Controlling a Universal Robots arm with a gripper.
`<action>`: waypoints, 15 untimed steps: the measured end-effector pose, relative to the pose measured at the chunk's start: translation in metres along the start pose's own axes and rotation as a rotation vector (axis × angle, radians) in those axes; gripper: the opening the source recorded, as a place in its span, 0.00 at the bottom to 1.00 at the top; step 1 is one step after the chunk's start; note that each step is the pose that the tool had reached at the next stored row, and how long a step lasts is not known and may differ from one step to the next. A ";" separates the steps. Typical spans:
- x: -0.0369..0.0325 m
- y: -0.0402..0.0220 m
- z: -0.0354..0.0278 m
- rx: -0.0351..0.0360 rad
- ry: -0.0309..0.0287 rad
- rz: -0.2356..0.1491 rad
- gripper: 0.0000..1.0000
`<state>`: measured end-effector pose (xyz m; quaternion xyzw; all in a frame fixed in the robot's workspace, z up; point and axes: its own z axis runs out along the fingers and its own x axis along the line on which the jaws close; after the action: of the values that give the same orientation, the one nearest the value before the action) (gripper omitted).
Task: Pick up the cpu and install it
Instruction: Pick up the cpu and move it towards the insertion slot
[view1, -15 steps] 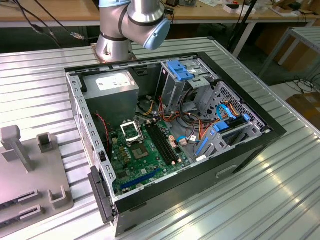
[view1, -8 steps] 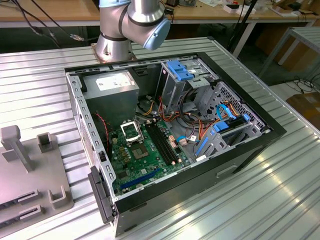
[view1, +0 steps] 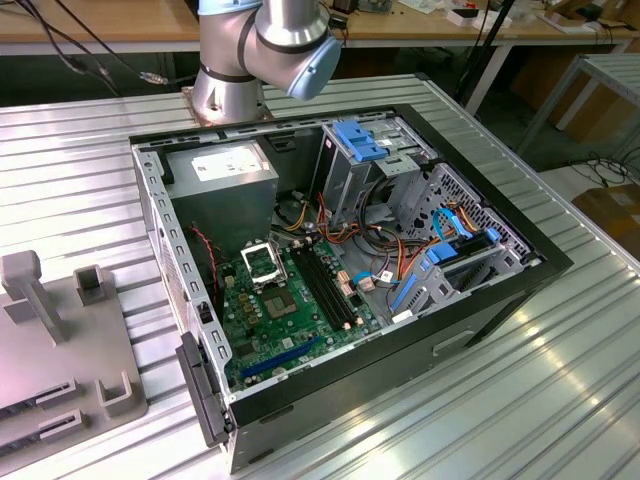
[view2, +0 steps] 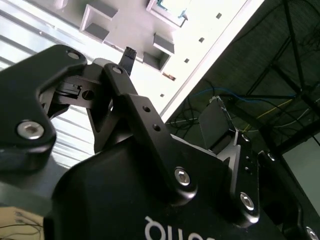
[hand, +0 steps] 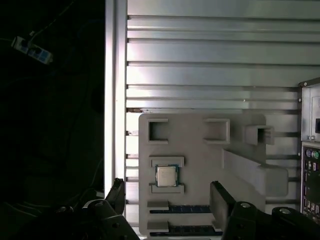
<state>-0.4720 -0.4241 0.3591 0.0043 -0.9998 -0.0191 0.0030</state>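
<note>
The gripper (hand: 167, 186) hung in the first wrist view with its two dark fingers (hand: 220, 201) spread wide apart and nothing held between them. Below it, framed by the gap between those fingers and untouched, the cpu (hand: 166, 175) lay flat, pale face up. It sat in a shallow seat of the grey fixture (hand: 200, 150), between two low brackets. Near it on the same fixture, two dark strips (hand: 186, 209) sat in slots. They were possibly memory sticks, though that part was too dim to be sure. The fixture rested on the ribbed metal table (hand: 200, 50).

Farther off, in the exterior view, the open computer case (view1: 480, 310) lay on that table, to the exterior view's right of the fixture. Inside it the green motherboard (view1: 300, 320) carried the silver-framed socket (view1: 263, 262), with the grey power supply (view1: 225, 178) behind it. Beyond the case, the arm (view1: 265, 40) rose from its base at the table's far side.
</note>
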 end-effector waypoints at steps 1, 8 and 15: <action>0.0000 -0.0013 0.0010 0.0020 -0.0001 0.000 0.78; 0.0000 -0.0063 0.0178 0.0038 -0.0001 0.004 0.78; -0.0001 -0.0065 0.0217 0.0038 -0.0001 0.003 0.78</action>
<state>-0.4720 -0.4298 0.3372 0.0026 -0.9998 -0.0172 0.0030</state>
